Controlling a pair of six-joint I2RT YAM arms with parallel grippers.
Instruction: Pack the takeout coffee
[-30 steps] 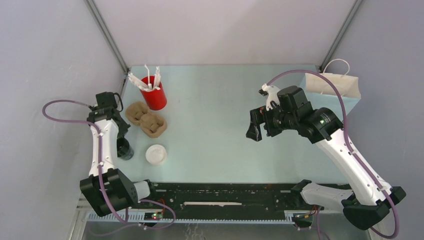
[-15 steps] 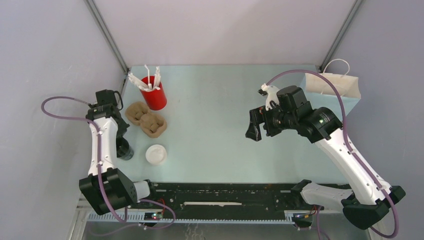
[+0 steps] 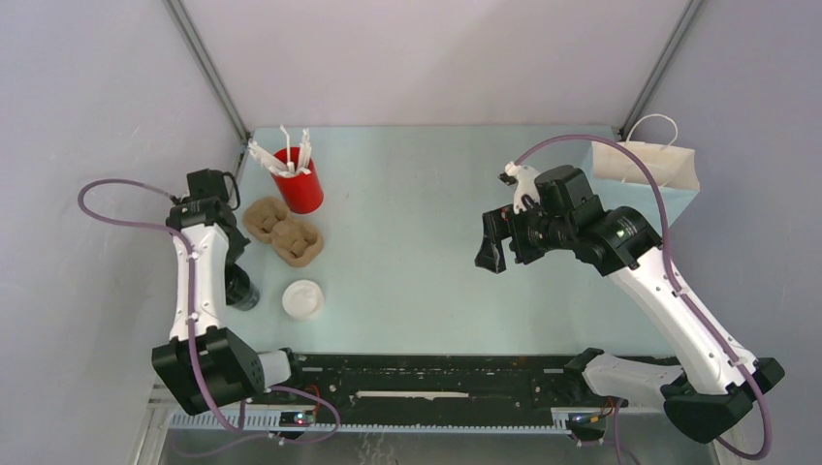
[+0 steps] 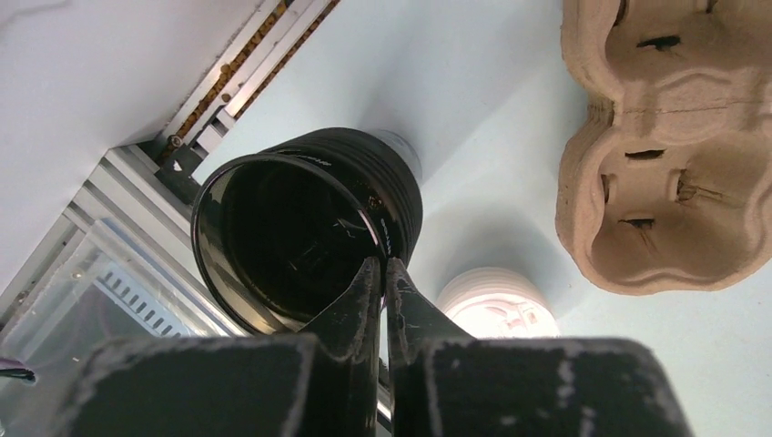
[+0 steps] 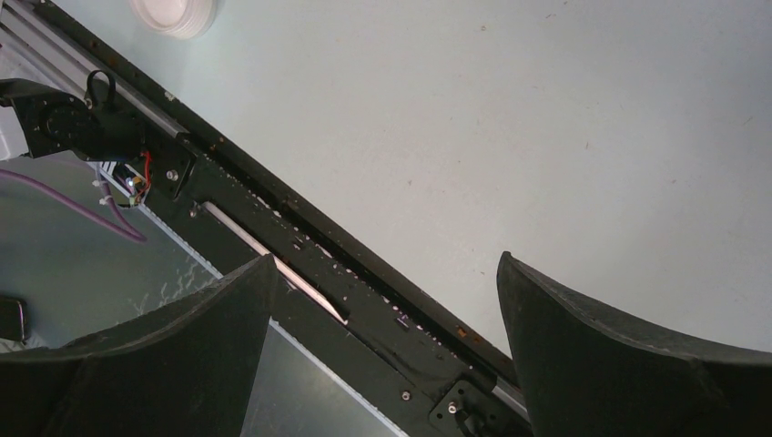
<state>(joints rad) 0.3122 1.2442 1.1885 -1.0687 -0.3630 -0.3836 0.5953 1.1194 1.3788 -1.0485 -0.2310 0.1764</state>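
Coffee cup (image 4: 273, 218) sits rim-pinched in left gripper (image 4: 383, 266).

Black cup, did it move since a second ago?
No. The black cup stands just as far left of the white lid as before. The left claw pinches its rim.

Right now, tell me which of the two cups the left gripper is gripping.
The black cup, lidless: the left gripper pinches its rim. The red cup, farther back, holds white cutlery and is untouched.
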